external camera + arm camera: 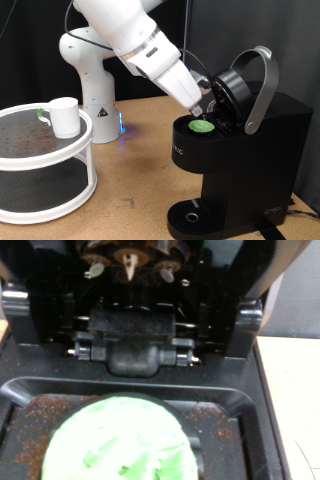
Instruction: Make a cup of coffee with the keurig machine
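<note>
Green-topped pod [122, 440] fills the near part of the wrist view, blurred, sitting in the keurig's [235, 160] open chamber with brown grounds speckled around it. Behind it, same view, the black underside of the raised brew head with metal fittings. No tool fingers show in the wrist view.

Exterior view: keurig stands on the wooden worktop [140, 130] at the picture's right, lid lifted, grey handle [262, 85] swung up and back. Pod [203, 126] shows as a green disc in the holder. Drip tray [190, 216] at the machine's foot near the picture's bottom edge, nothing on it.

Tool [203, 103] hangs just above the pod at the open chamber, arm coming down from the picture's top. Fingers are light against the dark machine; cannot tell whether they are apart or together, or whether they touch the pod.

Cup [64, 116] is well apart from the machine, at the picture's left, upright on the top tier of a white two-tier round rack [40, 195]. Robot base [92, 75] stands behind the rack, small blue light at its foot.
</note>
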{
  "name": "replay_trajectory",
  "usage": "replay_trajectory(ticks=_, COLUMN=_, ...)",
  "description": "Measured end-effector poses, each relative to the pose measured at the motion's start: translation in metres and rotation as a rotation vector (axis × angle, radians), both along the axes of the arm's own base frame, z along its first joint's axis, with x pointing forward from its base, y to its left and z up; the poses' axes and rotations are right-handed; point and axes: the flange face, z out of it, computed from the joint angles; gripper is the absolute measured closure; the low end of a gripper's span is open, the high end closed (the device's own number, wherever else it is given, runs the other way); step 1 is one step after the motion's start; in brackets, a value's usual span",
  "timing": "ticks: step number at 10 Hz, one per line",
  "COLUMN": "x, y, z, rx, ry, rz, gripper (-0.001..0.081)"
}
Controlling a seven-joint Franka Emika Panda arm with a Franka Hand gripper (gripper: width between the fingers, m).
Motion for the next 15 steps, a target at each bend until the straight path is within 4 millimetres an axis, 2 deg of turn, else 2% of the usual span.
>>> replay_trajectory(ticks=2, x=0.001, y=-0.001, z=-0.002, rx=-0.013, ry=-0.017, rz=-0.013, gripper=-0.0001)
replay_trajectory(ticks=4, x=-0.002, y=-0.012, z=-0.001, rx=-0.012, ry=-0.045, rz=-0.021, gripper=-0.0001)
replay_trajectory(ticks=6, x=-0.006, y=-0.028, z=0.015, rx=0.022, ry=-0.068, rz=-0.044, gripper=-0.0001)
replay_trajectory(ticks=8, x=-0.011, y=-0.04, z=0.039, rx=0.081, ry=-0.094, rz=-0.057, gripper=-0.0001)
replay_trajectory(ticks=12, x=-0.021, y=-0.05, z=0.088, rx=0.165, ry=-0.117, rz=-0.036, gripper=-0.0001)
replay_trajectory(ticks=15, x=-0.021, y=-0.051, z=0.091, rx=0.184, ry=-0.117, rz=-0.043, gripper=-0.0001)
